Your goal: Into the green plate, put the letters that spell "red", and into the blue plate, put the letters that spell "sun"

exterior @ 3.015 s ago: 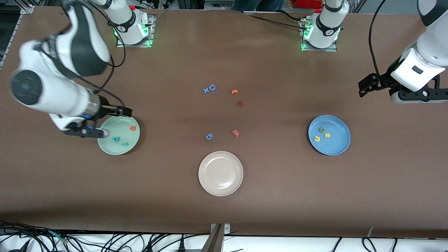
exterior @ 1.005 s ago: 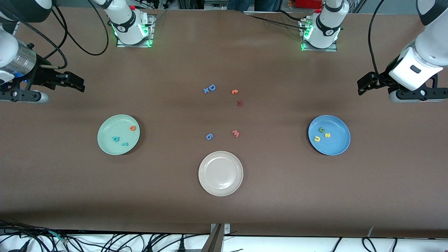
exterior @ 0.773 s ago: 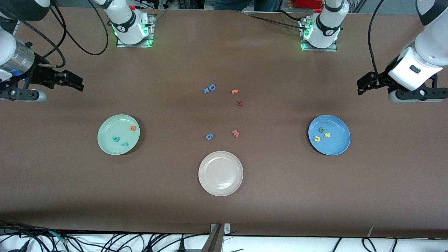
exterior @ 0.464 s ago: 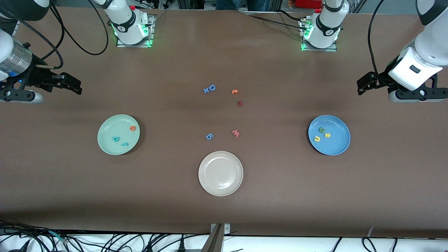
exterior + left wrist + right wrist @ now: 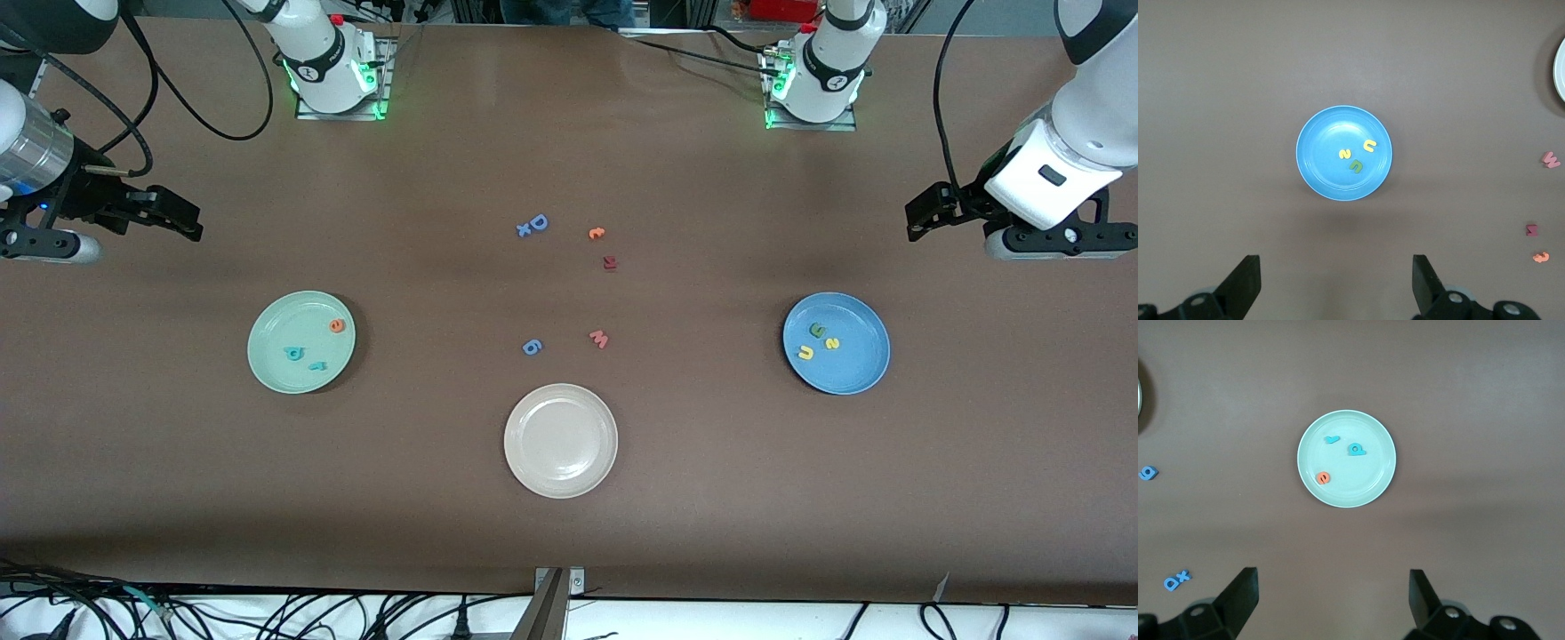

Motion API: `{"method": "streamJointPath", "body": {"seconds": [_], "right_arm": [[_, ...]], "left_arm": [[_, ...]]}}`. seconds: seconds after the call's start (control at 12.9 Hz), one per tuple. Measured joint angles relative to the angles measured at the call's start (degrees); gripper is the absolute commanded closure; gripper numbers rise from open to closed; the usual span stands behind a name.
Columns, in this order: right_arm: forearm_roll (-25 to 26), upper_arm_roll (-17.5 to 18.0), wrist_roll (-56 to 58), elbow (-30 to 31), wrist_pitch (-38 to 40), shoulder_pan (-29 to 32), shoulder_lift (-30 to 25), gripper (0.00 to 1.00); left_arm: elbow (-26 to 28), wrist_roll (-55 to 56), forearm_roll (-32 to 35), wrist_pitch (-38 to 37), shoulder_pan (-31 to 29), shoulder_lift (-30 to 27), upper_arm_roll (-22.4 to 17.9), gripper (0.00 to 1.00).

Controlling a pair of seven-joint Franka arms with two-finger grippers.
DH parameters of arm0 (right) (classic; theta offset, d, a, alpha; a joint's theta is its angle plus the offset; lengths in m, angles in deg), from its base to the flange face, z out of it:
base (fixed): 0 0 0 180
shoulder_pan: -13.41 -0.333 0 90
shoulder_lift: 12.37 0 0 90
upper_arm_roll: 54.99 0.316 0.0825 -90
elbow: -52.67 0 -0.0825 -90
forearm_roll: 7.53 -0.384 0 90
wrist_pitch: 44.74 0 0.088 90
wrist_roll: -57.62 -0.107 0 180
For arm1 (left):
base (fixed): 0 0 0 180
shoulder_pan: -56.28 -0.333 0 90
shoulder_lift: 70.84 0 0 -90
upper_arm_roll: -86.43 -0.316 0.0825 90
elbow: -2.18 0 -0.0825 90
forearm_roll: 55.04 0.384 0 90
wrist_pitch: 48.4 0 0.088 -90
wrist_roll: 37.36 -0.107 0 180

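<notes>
I have both arms parked high at the table's ends. My right gripper [image 5: 182,216] hangs with its fingers spread wide and empty; the round pale mint-green plate [image 5: 276,369] sits below it, toward the table's middle, and my right wrist camera looks straight down on that plate [image 5: 1375,487]. In it lie the small teal "r" [image 5: 317,364], the orange round "e" [image 5: 336,325] and the teal "d" [image 5: 292,353].

My left gripper [image 5: 925,213] is likewise wide apart and holds nothing. The round mid-blue plate [image 5: 858,369] lies below it, carrying the small yellow "s" [image 5: 832,342], the yellow "u" [image 5: 805,353] and the green "n" [image 5: 817,330]; my left wrist camera shows it centred between the fingers [image 5: 1245,287].
</notes>
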Motion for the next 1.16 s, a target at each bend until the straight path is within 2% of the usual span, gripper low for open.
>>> {"method": "streamJointPath", "body": {"seconds": [1.16], "right_arm": [[0.0,-0.1,0.0,-0.4,0.7,0.2,0.9,0.00]], "left_arm": [[0.0,0.0,0.0,0.0,0.0,0.0,0.0,0.00]]}}
